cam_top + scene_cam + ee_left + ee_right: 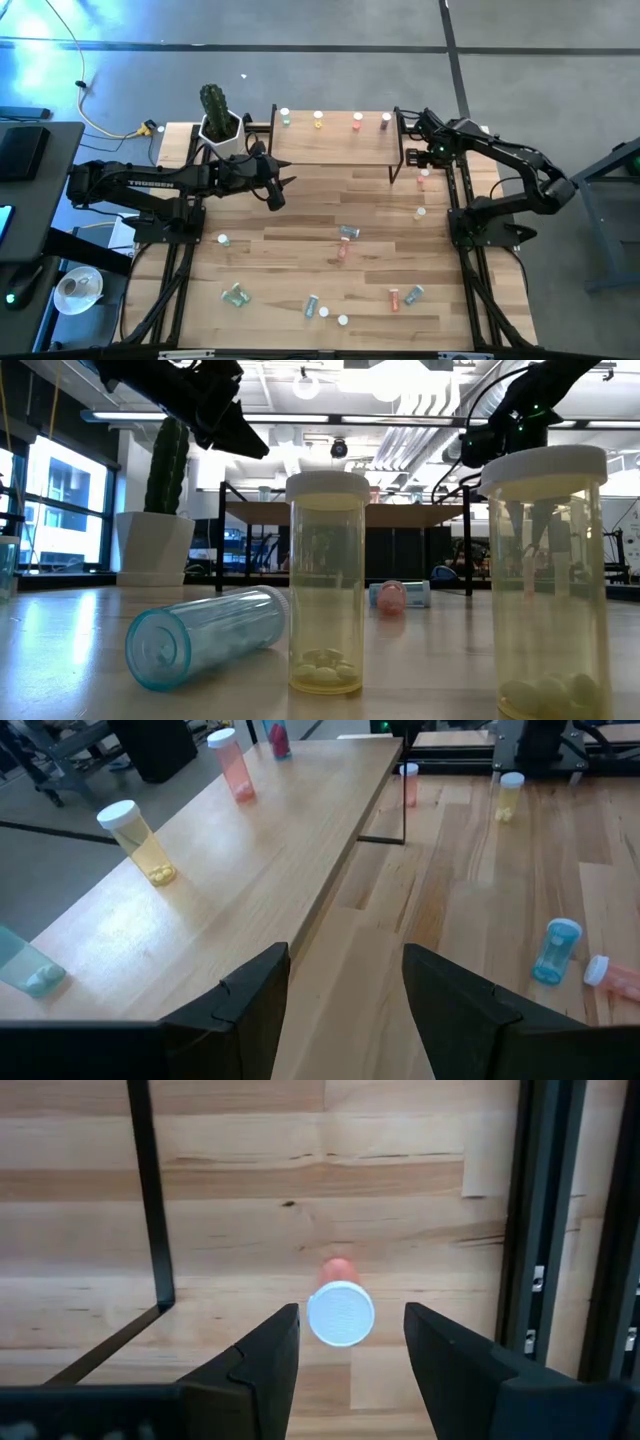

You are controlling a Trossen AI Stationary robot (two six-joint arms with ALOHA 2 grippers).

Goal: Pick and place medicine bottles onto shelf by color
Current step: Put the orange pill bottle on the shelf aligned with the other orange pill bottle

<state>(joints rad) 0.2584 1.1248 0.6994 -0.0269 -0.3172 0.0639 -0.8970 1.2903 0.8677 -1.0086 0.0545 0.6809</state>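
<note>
While four medicine bottles stand in a row along the far edge of the shelf (335, 143), the rest are scattered over the desk (300, 260). In the high view the shelf sits at 12 o'clock on the desk, and on it from left to right stand a teal bottle (285, 117), a yellow bottle (318, 119), a pink bottle (358, 121) and a darker red bottle (386, 121).

Off the shelf's right end, toward 2 o'clock, a pink-red bottle with a white cap (340, 1312) stands upright on the desk. The right end effector (345, 1342) hangs straight above it with its fingers spread apart, the cap showing in the gap between them without touching either finger. A yellowish bottle (420, 212) stands a little nearer the centre, at about 3 o'clock.

Near the middle a blue bottle (348, 232) lies on its side with a pink one (342, 252) just beside it. Toward 6 o'clock more lie and stand: a green one (236, 294), a pale blue one (312, 305), a pink one (394, 298) and a teal one (413, 294).

The left end effector (345, 980) hovers off the shelf's left front corner, at about 11 o'clock, fingers open and holding nothing. A cactus in a white pot (218, 125) stands left of the shelf.
</note>
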